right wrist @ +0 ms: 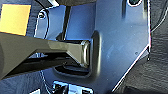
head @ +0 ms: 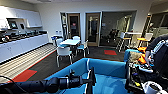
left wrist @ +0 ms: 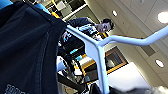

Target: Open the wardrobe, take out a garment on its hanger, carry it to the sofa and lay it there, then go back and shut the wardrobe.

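The blue sofa stands right in front of me, its low back and seat spread across the lower middle of the head view. My left arm comes in from the lower left, and its gripper is shut on the thin white hanger just over the sofa's near edge. In the left wrist view the white hanger runs up to a branching shoulder bar, and the black garment hangs on it as a broad dark sheet of fabric.
A person with a control rig bends over a cluttered black table to the right of the sofa beside orange cushions. A white table with white chairs stands beyond the sofa. A kitchen counter lines the left wall.
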You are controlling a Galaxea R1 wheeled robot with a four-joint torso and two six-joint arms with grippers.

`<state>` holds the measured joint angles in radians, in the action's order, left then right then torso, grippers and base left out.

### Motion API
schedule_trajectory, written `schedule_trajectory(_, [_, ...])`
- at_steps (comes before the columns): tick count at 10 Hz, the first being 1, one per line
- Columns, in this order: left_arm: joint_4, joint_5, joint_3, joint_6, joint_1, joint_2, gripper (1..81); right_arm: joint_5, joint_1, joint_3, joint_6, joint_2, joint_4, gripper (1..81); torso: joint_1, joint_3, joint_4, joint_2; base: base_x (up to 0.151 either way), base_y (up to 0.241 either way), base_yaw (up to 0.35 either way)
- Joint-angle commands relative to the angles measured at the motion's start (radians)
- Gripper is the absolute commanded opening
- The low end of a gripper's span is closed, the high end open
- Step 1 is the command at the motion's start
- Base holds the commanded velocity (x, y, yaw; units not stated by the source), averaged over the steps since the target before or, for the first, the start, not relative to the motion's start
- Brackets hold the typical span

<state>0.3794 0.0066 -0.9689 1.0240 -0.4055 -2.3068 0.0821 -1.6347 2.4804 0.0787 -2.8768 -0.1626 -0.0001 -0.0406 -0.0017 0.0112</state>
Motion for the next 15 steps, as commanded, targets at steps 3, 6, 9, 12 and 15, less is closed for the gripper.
schedule_trajectory(3, [0.026, -0.043, 0.038, -0.009, 0.141, 0.012, 1.0, -0.053, 0.028, -0.006, -0.002, 0.006, -0.012, 81.1, 0.000, 0.000, 0.000, 0.000, 0.000, 0.000, -0.248])
schedule_trajectory(6, [0.026, -0.039, 0.033, -0.009, 0.138, 0.010, 1.0, -0.053, 0.029, -0.006, 0.000, 0.006, -0.012, 81.1, 0.000, 0.000, 0.000, 0.000, 0.000, 0.000, -0.220])
schedule_trajectory(9, [0.024, -0.030, 0.033, -0.009, 0.138, 0.010, 1.0, -0.053, 0.029, -0.006, -0.002, 0.005, -0.014, 81.1, 0.000, 0.000, 0.000, 0.000, 0.000, 0.000, -0.140])
schedule_trajectory(12, [0.026, -0.031, 0.036, -0.009, 0.133, 0.012, 1.0, -0.053, 0.029, -0.006, -0.002, 0.005, -0.014, 81.1, 0.000, 0.000, 0.000, 0.000, 0.000, 0.000, -0.034])
schedule_trajectory(15, [0.024, -0.031, 0.033, -0.009, 0.127, 0.013, 1.0, -0.051, 0.026, -0.005, -0.002, 0.008, -0.015, 81.1, 0.000, 0.000, 0.000, 0.000, 0.000, 0.000, 0.000])
